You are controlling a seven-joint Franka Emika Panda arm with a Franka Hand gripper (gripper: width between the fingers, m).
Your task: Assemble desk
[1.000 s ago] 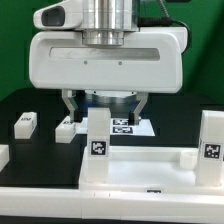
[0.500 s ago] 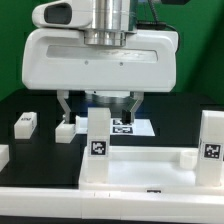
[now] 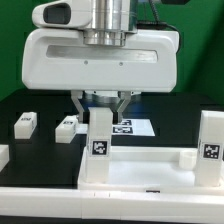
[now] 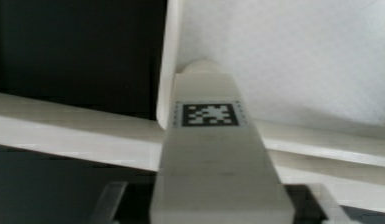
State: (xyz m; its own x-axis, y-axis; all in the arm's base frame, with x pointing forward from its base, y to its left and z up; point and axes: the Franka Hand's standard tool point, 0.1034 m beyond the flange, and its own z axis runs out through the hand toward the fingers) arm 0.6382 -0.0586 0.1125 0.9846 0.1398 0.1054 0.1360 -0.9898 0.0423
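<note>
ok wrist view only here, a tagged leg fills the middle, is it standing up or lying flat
Observer: Standing. The leg is upright at a corner of the desk panel, on the exterior view's left.
Operator: any other legs up
Observer: One. A second upright leg stands at the exterior view's right edge.
Operator: and loose ones
Observer: Two lie on the black table behind the panel: one loose leg at far left, another loose leg beside it.
</note>
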